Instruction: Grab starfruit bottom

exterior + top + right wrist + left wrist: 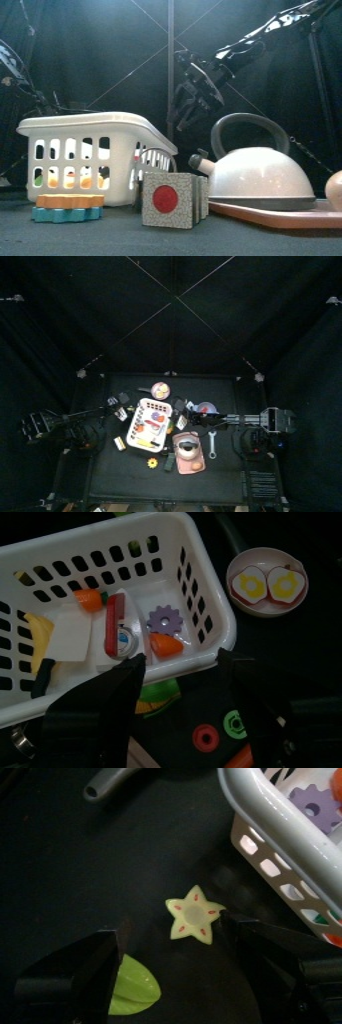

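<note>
While the left gripper (187, 963) hangs spread wide just above the starfruit (194, 916), left of the basket (274, 838), it should centre, descend, then pinch the flat slice's edges.

Your robot has two black arms, the left arm (60, 424) and the right arm (254, 419), built of jointed segments with glossy highlights. Each gripper, left gripper (187, 968) and right gripper (178, 702), has two broad, matte black jaws.
</note>
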Action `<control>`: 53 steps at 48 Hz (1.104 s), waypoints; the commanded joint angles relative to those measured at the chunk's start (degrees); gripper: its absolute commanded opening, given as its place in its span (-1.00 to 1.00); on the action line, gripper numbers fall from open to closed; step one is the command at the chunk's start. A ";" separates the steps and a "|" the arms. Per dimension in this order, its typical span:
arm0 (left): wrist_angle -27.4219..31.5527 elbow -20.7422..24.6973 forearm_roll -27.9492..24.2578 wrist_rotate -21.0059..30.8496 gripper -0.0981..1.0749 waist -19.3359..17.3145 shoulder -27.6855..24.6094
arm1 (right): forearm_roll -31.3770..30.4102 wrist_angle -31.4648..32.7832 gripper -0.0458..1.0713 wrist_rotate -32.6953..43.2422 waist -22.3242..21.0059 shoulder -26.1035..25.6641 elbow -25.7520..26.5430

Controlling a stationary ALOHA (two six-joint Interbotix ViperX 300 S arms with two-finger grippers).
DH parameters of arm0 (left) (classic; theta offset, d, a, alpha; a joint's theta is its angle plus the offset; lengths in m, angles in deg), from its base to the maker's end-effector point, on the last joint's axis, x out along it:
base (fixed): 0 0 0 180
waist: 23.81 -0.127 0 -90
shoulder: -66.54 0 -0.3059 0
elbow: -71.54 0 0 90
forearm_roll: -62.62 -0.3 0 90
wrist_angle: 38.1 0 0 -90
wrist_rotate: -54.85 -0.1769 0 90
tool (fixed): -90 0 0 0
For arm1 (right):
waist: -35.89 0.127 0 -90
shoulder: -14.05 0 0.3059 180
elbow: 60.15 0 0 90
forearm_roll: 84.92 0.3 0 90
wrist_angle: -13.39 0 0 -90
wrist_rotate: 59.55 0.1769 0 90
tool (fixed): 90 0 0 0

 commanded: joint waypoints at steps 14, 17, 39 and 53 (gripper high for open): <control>-2.81 2.55 0.35 0.18 0.94 -0.53 -7.03 | 0.35 -0.18 0.73 0.09 -0.35 -0.62 0.26; -2.81 3.08 0.35 0.18 0.94 -0.70 -7.91 | 0.35 -0.09 0.73 0.18 -0.26 -0.62 0.18; -2.64 3.96 2.37 0.35 0.82 -2.02 -12.13 | 0.44 0.18 0.73 0.18 0.00 -0.53 -0.26; -2.64 4.22 2.55 0.26 0.65 -2.02 -12.39 | 0.35 0.18 0.73 0.18 0.00 -0.53 -0.26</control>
